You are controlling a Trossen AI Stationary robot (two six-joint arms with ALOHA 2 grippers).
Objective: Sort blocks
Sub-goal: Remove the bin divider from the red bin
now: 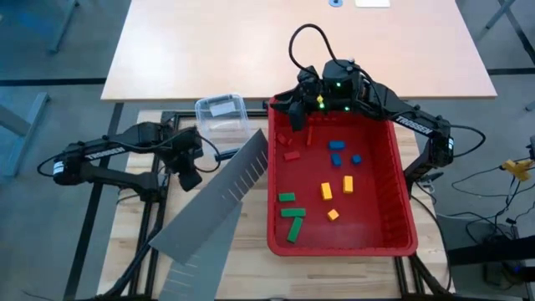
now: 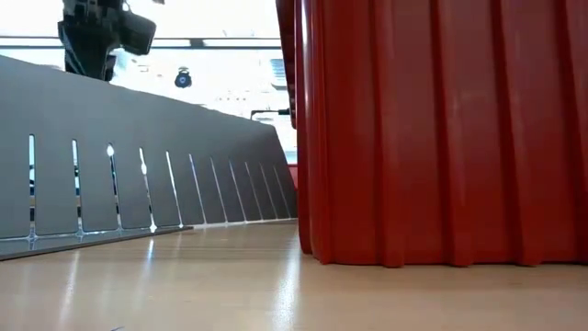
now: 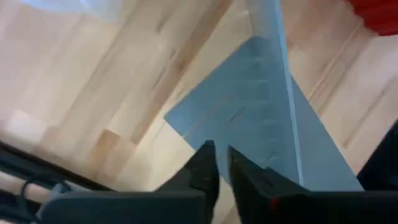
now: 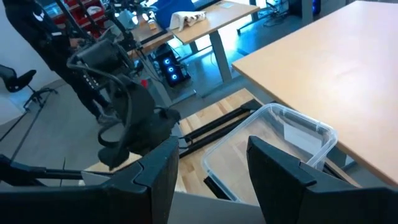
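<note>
The blocks lie in the red bin (image 1: 401, 192): red ones (image 1: 292, 155) at its far left, blue ones (image 1: 336, 159) beside them, yellow ones (image 1: 326, 191) in the middle and green ones (image 1: 292, 212) at its near left. My left gripper (image 1: 191, 177) (image 3: 222, 165) points down at the left edge of the tilted grey divider panel (image 1: 221, 196) (image 3: 249, 93), its fingers shut. My right gripper (image 1: 288, 113) (image 4: 211, 168) hangs over the bin's far left corner. It is open, with nothing between its fingers. My left gripper comes down from above onto the grey panel's left edge (image 3: 186, 134). Its own fingers cover the spot, so I cannot tell whether they touch or pinch the panel.
A clear plastic tub (image 1: 221, 113) (image 4: 273, 143) stands beyond the panel, next to the bin's far left corner. A second grey slotted panel (image 1: 196, 272) lies at the near edge. In the low view the bin's red wall (image 2: 441, 138) fills the right side.
</note>
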